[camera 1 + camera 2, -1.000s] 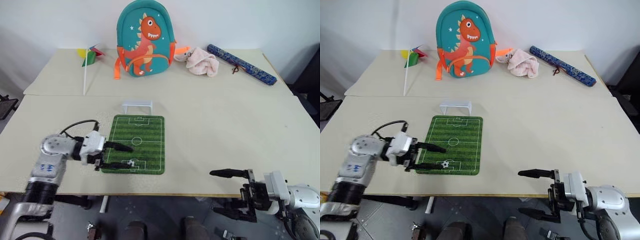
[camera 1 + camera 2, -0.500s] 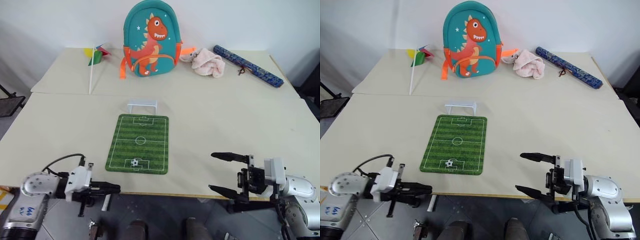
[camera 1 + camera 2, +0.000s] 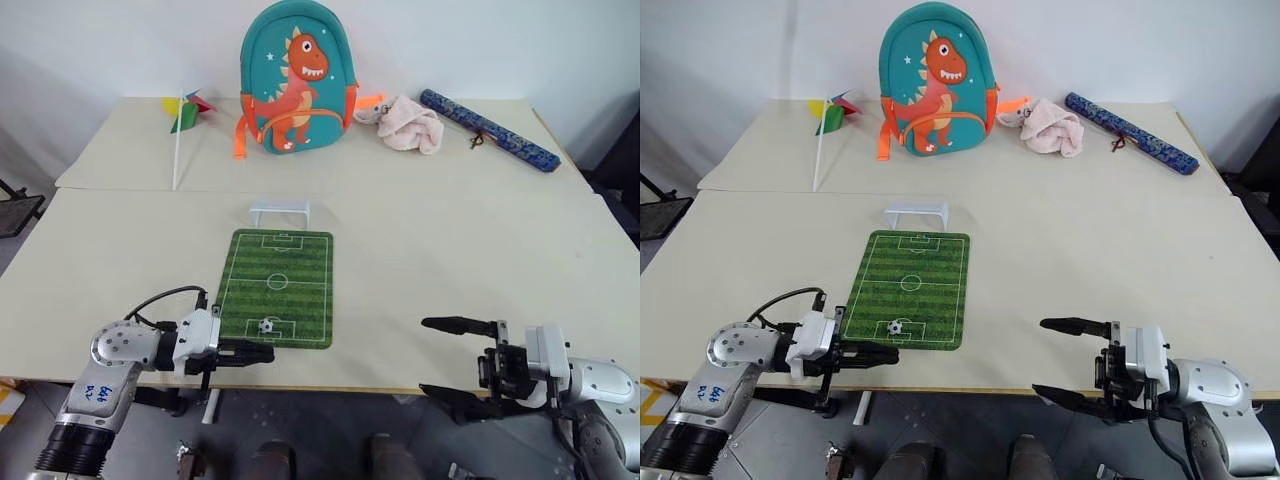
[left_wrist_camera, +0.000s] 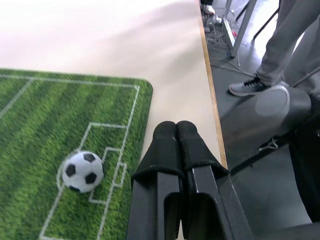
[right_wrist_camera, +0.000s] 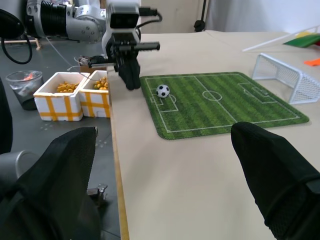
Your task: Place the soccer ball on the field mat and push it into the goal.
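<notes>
The field mat point(image 3: 277, 288) lies flat at frame centre on the beige bench point(image 3: 450, 250), its long axis running from the near edge toward the far wall. The goal point(image 3: 279, 212) stands just beyond the mat's far short end, its mouth facing the mat. The soccer ball point(image 3: 266, 325) rests on the mat inside the near penalty box.

The left end effector point(image 3: 262, 352), lower left, is pressed closed and empty, reaching level across the mat's near corner, just short of the ball. The right end effector point(image 3: 440, 357), lower right, is spread wide and empty over the bench edge.

A dinosaur backpack point(image 3: 293, 77), pinwheel point(image 3: 182, 118), pink cloth point(image 3: 408, 127) and blue roll point(image 3: 486, 129) line the far side against a white wall.
</notes>
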`<state>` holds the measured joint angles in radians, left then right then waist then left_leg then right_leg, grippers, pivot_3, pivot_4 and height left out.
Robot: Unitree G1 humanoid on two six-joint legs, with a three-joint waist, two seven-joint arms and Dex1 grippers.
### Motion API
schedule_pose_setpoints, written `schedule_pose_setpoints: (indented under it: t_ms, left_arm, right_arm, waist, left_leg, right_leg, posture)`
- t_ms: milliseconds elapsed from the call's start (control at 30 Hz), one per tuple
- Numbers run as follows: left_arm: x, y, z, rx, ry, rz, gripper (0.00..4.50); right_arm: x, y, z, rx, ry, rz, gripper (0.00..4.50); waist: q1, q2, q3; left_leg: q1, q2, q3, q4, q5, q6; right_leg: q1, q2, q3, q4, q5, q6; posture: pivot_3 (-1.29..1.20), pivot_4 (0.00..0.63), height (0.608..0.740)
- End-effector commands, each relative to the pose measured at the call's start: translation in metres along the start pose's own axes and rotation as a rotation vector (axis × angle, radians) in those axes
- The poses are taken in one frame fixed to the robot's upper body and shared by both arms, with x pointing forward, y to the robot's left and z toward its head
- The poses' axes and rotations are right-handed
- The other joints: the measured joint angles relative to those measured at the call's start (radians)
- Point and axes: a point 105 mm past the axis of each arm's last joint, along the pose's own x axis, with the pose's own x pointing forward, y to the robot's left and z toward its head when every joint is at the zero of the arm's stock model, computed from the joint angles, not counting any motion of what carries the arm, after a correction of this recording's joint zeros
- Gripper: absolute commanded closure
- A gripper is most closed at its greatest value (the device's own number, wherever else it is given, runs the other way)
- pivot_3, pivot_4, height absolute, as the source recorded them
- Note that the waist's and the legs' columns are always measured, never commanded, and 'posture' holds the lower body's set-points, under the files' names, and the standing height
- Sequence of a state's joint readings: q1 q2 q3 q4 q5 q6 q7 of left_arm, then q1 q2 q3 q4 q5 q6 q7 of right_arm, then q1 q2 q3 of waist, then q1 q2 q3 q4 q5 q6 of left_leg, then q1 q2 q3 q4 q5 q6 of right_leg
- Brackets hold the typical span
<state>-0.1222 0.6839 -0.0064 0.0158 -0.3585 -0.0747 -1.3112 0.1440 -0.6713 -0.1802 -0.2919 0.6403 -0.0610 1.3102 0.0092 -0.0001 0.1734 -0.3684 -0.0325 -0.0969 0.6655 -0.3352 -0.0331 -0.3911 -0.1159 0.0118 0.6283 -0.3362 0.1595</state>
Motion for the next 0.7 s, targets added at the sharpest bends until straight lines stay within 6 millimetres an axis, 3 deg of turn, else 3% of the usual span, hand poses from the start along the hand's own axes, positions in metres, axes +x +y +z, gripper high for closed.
schedule_pose_setpoints:
  t_ms: [33,200,367,467,533,600,700]
  left_arm:
    - [0.002,0.007,-0.004,-0.017,0.032,-0.013,4.45]
    - [0.011,0.037,-0.01,-0.026,0.045,0.073,4.45]
    - [0.016,0.067,0.001,-0.024,-0.033,0.18,4.45]
    - [0.009,0.094,0.009,-0.006,-0.07,0.344,4.45]
    - [-0.009,0.114,0.018,-0.027,-0.127,0.486,4.45]
    - [-0.019,0.112,0.026,-0.035,-0.172,0.491,4.45]
    - [-0.028,0.085,0.027,-0.024,-0.16,0.37,4.45]
  right_arm:
    - [0.004,0.0,0.01,-0.034,-0.035,-0.008,0.0]
    - [0.005,0.0,0.011,-0.036,-0.037,-0.025,0.0]
    - [0.007,0.003,0.01,-0.029,-0.044,-0.045,0.0]
    - [0.009,0.003,0.008,-0.037,-0.048,-0.077,0.0]
    - [0.01,-0.014,0.011,-0.081,-0.092,-0.224,0.0]
    - [0.008,-0.028,0.015,-0.114,-0.133,-0.354,0.0]
    - [0.006,-0.038,0.017,-0.152,-0.143,-0.452,0.0]
  waist:
    - [0.0,0.0,0.0]
    - [0.007,0.0,0.0]
    - [0.011,0.0,0.0]
    - [0.011,0.0,0.0]
    - [0.007,-0.001,0.0]
    - [-0.007,-0.001,0.0]
    - [-0.018,-0.001,0.0]
  left_leg:
    - [0.0,0.0,0.0,0.0,0.0,0.0]
    - [0.0,-0.001,0.0,0.001,0.0,0.0]
    - [-0.001,-0.002,0.0,0.001,0.0,0.0]
    - [-0.001,-0.002,0.0,0.001,0.0,0.0]
    - [-0.001,-0.002,0.0,0.001,0.0,0.0]
    - [-0.001,-0.001,0.0,0.001,0.001,-0.001]
    - [0.0,-0.001,0.0,0.0,0.001,-0.001]
  right_leg:
    - [0.0,0.0,0.0,0.0,0.0,0.0]
    - [0.0,0.0,0.0,0.0,0.0,0.0]
    - [-0.001,0.0,0.0,0.001,0.0,0.0]
    - [0.0,0.0,-0.001,0.001,0.0,0.001]
    - [-0.001,0.0,0.0,0.001,0.0,0.001]
    - [-0.001,0.0,0.0,0.002,0.0,0.001]
    - [-0.003,0.0,0.0,0.008,0.0,0.001]
  posture:
    - [0.0,0.15,0.74]
    - [0.0,0.15,0.74]
    - [0.0,0.15,0.74]
    - [0.0,0.15,0.74]
    - [0.0,0.15,0.74]
    - [0.0,0.15,0.74]
    - [0.0,0.15,0.74]
